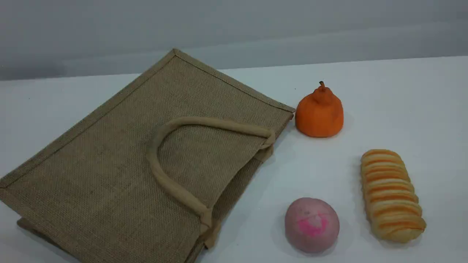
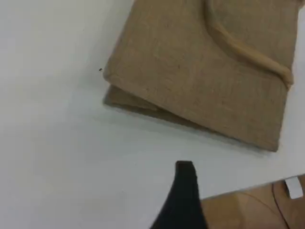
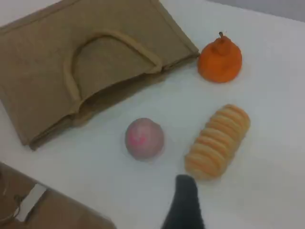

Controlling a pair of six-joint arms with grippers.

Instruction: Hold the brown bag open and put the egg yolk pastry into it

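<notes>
Two grippers, the left gripper (image 2: pixel 185 172) and the right gripper (image 3: pixel 185 185), hang shut, holding nothing. The pink-splotched egg yolk pastry, a striped loaf (image 1: pixel 393 195) and an orange pear-shaped fruit (image 1: pixel 319 113) lie toward the right edge of the table (image 1: pixel 402 91). The brown bag (image 1: pixel 102 171) lies collapsed flat on the table's left half, its long axis slanting from near-left to far-right and its mouth facing the foods. Its coarse jute looks light but stiff. The upper handle loop (image 1: pixel 153 164) or the top mouth rim seems the best hold.

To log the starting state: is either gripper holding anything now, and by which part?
Nothing is held. The left gripper hangs shut over the table near the brown bag; the right gripper hangs shut near the striped loaf.
</notes>
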